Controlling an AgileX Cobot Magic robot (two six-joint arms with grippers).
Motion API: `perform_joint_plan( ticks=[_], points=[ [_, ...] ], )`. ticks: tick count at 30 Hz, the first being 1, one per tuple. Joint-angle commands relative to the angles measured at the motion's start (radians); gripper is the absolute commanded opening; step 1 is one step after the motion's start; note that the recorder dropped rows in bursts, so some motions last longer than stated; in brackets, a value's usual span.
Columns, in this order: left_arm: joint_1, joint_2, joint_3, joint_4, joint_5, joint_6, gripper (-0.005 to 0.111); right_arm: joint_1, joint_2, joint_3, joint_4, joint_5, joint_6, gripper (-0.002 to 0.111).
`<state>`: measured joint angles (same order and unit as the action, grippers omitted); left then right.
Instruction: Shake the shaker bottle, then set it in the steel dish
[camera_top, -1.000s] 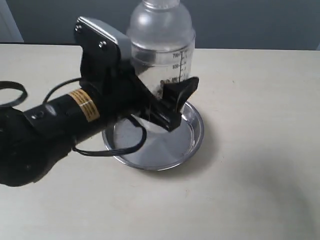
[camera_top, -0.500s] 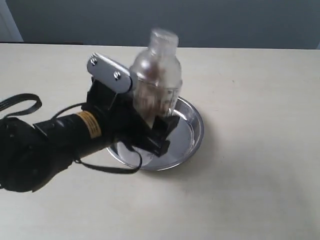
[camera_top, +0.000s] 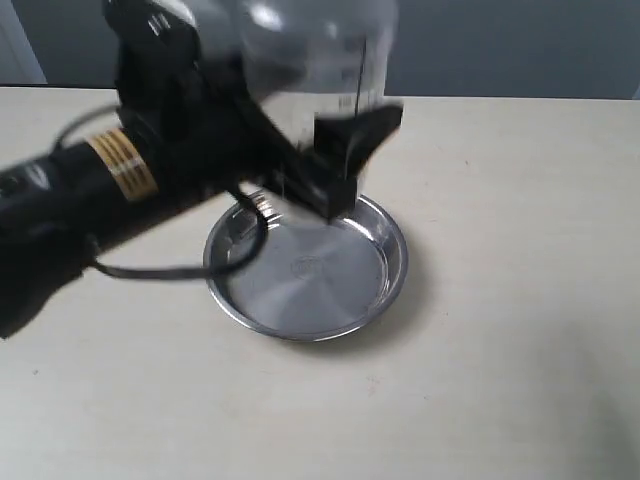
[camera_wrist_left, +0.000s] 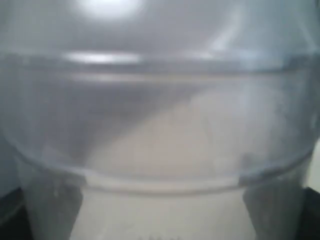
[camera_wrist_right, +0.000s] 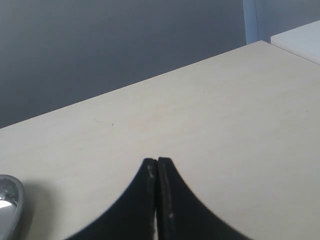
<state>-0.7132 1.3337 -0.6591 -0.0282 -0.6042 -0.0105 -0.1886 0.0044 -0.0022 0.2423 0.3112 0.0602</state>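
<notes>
Left claw (camera_top: 340, 165) tight around clear plastic shaker bottle (camera_top: 312, 48) above shiny round steel dish (camera_top: 396, 252); right claw (camera_wrist_right: 157, 161) clenched.

Dish (camera_top: 396, 268): floor bare, open from above on its right and near sides. Left side blocked: arm (camera_top: 100, 190) and drooping cable (camera_top: 180, 272) cross that rim. Bottle (camera_top: 320, 50), clamped in left gripper (camera_top: 355, 165), hangs over the far rim. Table (camera_top: 500, 350) right of dish open.
</notes>
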Motion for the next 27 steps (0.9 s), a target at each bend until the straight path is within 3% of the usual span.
perform_joint_plan(
  ticks=[1,3,6,8,11,13,14,16,19,21,23,27],
  points=[
    [0.036,0.128,0.023,-0.219,0.124,0.089,0.000,0.001,-0.004,0.002,-0.003,-0.007,-0.003,-0.001],
    [0.018,0.131,0.031,-0.152,0.103,-0.001,0.000,0.001,-0.004,0.002,-0.003,-0.007,-0.003,-0.001],
    [-0.028,0.007,0.000,0.058,-0.099,-0.037,0.000,0.001,-0.004,0.002,-0.003,-0.007,-0.003,-0.001],
    [-0.028,-0.011,-0.008,0.015,-0.065,-0.033,0.000,0.001,-0.004,0.002,-0.003,-0.007,-0.003,-0.001],
    [-0.025,0.179,0.074,-0.113,0.008,-0.024,0.000,0.001,-0.004,0.002,-0.003,-0.007,-0.003,-0.001],
    [-0.037,0.214,0.084,-0.078,-0.075,-0.170,0.000,0.001,-0.004,0.002,-0.003,-0.007,-0.003,-0.001],
    [-0.039,0.173,0.075,0.028,-0.193,-0.202,0.000,0.001,-0.004,0.002,-0.003,-0.007,-0.003,-0.001],
    [-0.038,0.074,0.026,0.122,-0.285,-0.113,0.000,0.001,-0.004,0.002,-0.003,-0.007,-0.003,-0.001],
    [-0.038,0.030,-0.042,-0.056,0.046,0.011,0.000,0.001,-0.004,0.002,-0.003,-0.007,-0.003,-0.001],
    [-0.035,0.095,-0.019,-0.096,0.171,0.099,0.000,0.001,-0.004,0.002,-0.003,-0.007,-0.003,-0.001],
    [-0.056,0.088,-0.015,-0.066,0.165,0.090,0.000,0.001,-0.004,0.002,-0.003,-0.007,-0.003,-0.001],
    [-0.069,-0.065,-0.072,-0.040,-0.003,0.097,0.000,0.001,-0.004,0.002,-0.003,-0.007,-0.003,-0.001]
  ],
)
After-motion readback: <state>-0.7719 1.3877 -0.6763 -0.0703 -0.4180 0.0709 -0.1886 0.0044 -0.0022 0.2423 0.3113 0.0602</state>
